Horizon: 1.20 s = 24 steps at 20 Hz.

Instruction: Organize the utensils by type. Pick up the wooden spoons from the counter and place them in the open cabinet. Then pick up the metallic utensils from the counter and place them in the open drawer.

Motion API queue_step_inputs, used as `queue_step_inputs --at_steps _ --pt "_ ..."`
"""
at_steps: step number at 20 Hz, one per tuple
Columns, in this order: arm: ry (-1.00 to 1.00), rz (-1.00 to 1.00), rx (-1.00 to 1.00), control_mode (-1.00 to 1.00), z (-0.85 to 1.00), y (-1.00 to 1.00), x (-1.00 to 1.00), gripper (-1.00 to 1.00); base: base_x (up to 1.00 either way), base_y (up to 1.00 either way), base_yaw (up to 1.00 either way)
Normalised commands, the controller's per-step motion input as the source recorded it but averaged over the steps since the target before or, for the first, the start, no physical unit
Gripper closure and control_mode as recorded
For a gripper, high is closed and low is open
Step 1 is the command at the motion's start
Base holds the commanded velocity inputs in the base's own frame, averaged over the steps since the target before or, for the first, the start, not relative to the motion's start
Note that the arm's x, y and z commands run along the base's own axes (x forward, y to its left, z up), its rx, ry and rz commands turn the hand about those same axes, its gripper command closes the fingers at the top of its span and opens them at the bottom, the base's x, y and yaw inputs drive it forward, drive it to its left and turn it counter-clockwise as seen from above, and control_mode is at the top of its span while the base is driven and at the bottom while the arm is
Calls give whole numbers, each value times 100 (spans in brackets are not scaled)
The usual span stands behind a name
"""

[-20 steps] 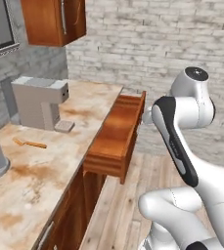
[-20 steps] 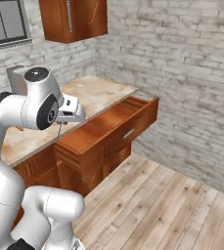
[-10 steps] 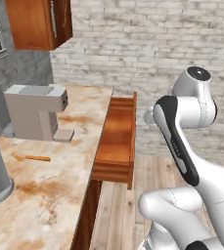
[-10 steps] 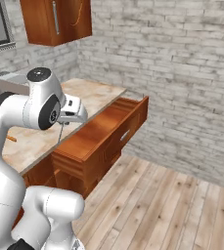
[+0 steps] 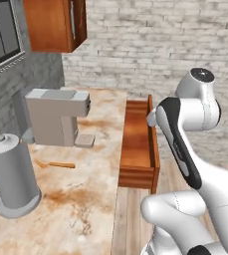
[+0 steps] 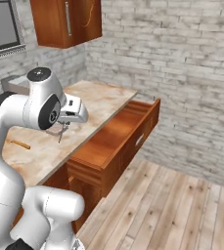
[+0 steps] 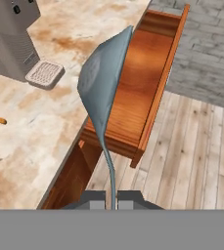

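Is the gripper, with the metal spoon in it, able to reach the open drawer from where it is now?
Probably yes. The gripper is shut on the metal spoon, which hangs above the counter edge beside the open drawer. The bare wood bottom of the drawer is uncovered, with nothing between.

Matt grey metal spoon (image 7: 101, 83); polished wood drawer (image 7: 133, 93); apparently stone counter (image 7: 45, 122).

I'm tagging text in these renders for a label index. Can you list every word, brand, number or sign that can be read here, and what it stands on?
None: no readable text, brand, number or sign appears.
The coffee machine has plain grey faces.
The steel canister carries no label.
The wall cabinet and the drawer show bare wood.
The metal spoon in the gripper has no marking.
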Motion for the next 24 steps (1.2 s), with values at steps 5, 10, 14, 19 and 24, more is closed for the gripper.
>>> queue_step_inputs --at_steps 5,10,14,19,24 --pt "0 0 0 100 0 0 0 100 53 3 0" --pt "0 0 0 100 0 0 0 100 51 2 0" --pt "0 0 0 100 0 0 0 100 44 1 0" --pt "0 0 0 100 0 0 0 100 50 0 0" --pt "0 0 0 100 0 0 0 100 68 0 0"
